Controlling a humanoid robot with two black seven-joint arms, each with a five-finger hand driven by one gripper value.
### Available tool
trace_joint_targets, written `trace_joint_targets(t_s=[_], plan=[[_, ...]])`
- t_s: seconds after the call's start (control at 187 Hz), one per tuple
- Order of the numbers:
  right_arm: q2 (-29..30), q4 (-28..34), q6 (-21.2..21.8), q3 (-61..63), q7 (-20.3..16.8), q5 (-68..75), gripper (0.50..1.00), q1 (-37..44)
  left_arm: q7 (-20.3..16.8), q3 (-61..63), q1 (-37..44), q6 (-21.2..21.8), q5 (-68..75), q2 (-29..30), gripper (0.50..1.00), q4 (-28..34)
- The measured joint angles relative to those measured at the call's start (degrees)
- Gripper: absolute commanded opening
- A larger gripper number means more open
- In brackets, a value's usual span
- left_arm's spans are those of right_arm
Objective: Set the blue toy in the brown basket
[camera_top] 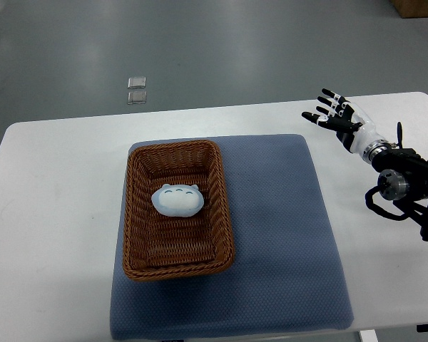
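Resting inside the brown basket (177,209), the blue toy (177,200) looks placed; your right hand (335,114) hovers well apart, fingers spread and empty, probably clear because nothing's left to carry.

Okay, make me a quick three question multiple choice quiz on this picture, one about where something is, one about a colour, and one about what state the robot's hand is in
1. Where is the blue toy?
A. Inside the brown basket
B. On the bare white table
C. In the robot's hand

2. What colour is the mat under the basket?
A. Red
B. Blue-grey
C. Yellow

3. What state is the right hand in?
A. Closed around the toy
B. Pressed flat on the mat
C. Fingers spread, holding nothing

Answers:
1. A, the toy lies on the basket's woven floor, inside its walls.
2. B, the cloth around the basket is a dull blue-grey.
3. C, the hand is over the white table, right of the mat and apart from the basket, its fingers fanned out and nothing in them.
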Motion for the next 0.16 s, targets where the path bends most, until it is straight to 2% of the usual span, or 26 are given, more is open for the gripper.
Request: trace_joint_targets(t_s=[0.161], plan=[[0.56, -0.07, -0.42, 2.44, 0.59, -0.27, 0.913, -1.01, 0.0, 0.0, -0.01, 0.0, 0.0, 0.0, 1.0, -0.01]])
